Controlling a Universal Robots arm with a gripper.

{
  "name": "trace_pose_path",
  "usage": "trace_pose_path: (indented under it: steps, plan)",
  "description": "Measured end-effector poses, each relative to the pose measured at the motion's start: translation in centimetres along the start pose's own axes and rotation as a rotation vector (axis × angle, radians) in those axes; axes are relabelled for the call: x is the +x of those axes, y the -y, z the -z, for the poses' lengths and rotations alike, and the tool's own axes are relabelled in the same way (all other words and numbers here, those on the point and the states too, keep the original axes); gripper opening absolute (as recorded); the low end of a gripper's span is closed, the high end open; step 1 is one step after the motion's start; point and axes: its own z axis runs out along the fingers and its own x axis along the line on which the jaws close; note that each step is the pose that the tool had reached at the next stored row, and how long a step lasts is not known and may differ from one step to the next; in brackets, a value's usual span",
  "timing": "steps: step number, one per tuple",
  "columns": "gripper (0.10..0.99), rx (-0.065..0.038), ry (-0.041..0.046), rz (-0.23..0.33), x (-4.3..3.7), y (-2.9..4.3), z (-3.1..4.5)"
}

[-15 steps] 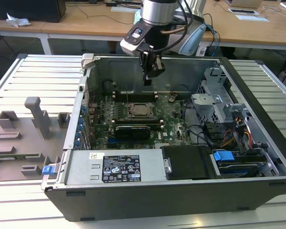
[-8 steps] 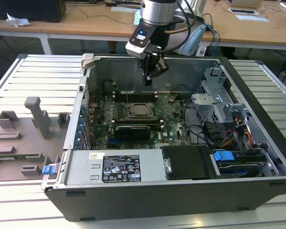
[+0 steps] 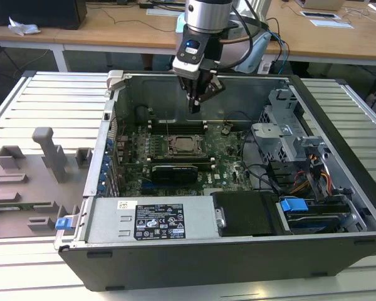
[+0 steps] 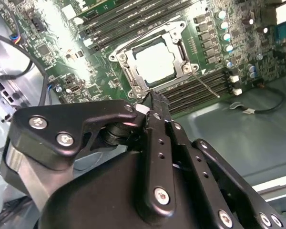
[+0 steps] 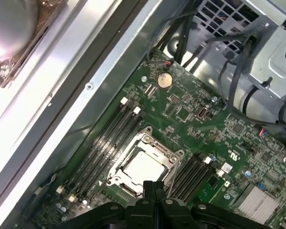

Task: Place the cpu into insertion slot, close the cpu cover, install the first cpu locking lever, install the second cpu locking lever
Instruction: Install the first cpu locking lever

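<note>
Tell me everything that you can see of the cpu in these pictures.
The cpu is a small, flat, square chip with a plain, pale silver-grey metal top. It lies level in the insertion slot on the green motherboard, between rows of long black memory slots. The silver cpu cover frames it, and its top shows through the cut-out. The gripper hangs above it, shut and not touching it.
</note>
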Motion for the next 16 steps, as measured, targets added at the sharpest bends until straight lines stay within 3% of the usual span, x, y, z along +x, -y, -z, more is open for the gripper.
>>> trace_pose_path:
  steps: [16]
  plan:
    - [0.106,-0.002,0.0078,0.180,0.00,0.00,0.00]
